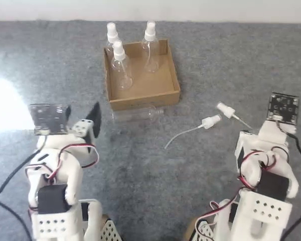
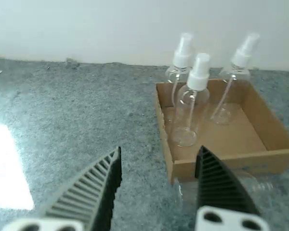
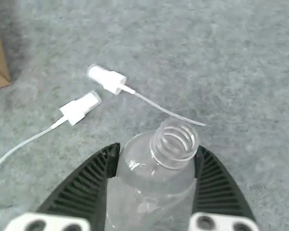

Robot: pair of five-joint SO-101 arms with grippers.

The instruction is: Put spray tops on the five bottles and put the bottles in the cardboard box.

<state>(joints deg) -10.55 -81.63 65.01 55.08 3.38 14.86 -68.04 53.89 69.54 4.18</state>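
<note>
Starting at the left, the left gripper (image 2: 159, 155) hangs over the tabletop (image 1: 215, 60) with its jaws apart and nothing between them, facing the cardboard box (image 1: 143, 98). Three capped bottles (image 1: 121, 70) stand in the box, spray heads on. Just in front of the box's near wall a fourth bottle (image 1: 138, 114) lies on its side on the tabletop, seemingly with no top.

Further right, two loose spray tops, one (image 1: 211, 122) nearer the box and one (image 1: 224, 109) just beyond it, lie side by side, each with a long thin dip tube trailing from it.

At the far right, the right gripper (image 3: 157, 151) is clamped on the held bottle (image 3: 159, 187), gripping it below the shoulder, with the open threaded neck poking out past the fingertips.

The step in hand looks like capping the fourth of five bottles: three are done, two are left. The next move likely calls for the free left gripper to pick up one spray top by its head, thread the limp tube into the narrow neck, and then seat the collar while the right gripper keeps the bottle steady.
</note>
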